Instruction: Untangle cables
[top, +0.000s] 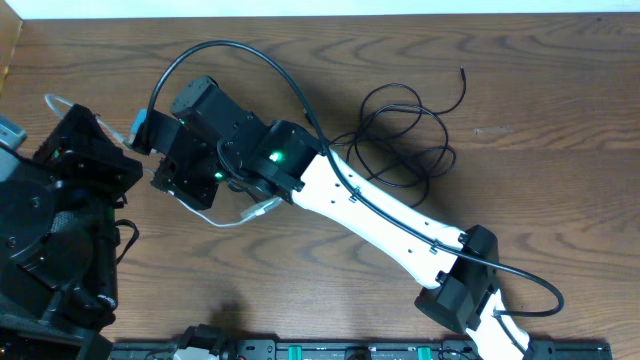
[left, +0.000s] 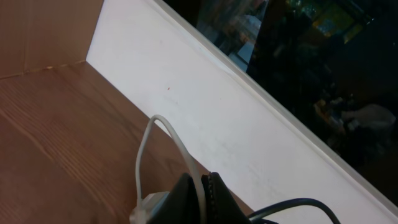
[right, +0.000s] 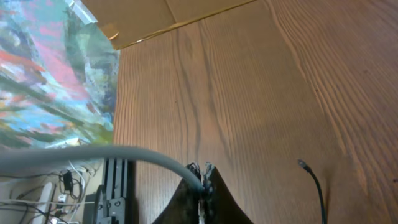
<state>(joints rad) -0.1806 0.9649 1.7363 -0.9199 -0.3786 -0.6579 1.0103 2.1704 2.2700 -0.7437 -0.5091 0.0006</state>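
The short white cable (top: 225, 221) runs from a loop at the far left down past my right arm to a plug end by the arm's white link. My left gripper (top: 72, 112) is shut on the white cable; in the left wrist view the jaws (left: 202, 186) pinch it, with a loop (left: 144, 149) and a white plug (left: 149, 210) beside them. My right gripper (top: 158, 172) is shut on the same cable, seen pale grey (right: 93, 155) in its jaws (right: 200, 177). The black cables (top: 400, 140) lie looped right of centre, apart from both grippers. A black cord end (right: 303, 165) lies near the right jaws.
A cardboard box (left: 43, 31) stands at the far left corner against the white back wall (left: 205, 106). A black rail (top: 330, 350) runs along the front edge. The right arm's thick black wire (top: 250, 50) arcs over the table.
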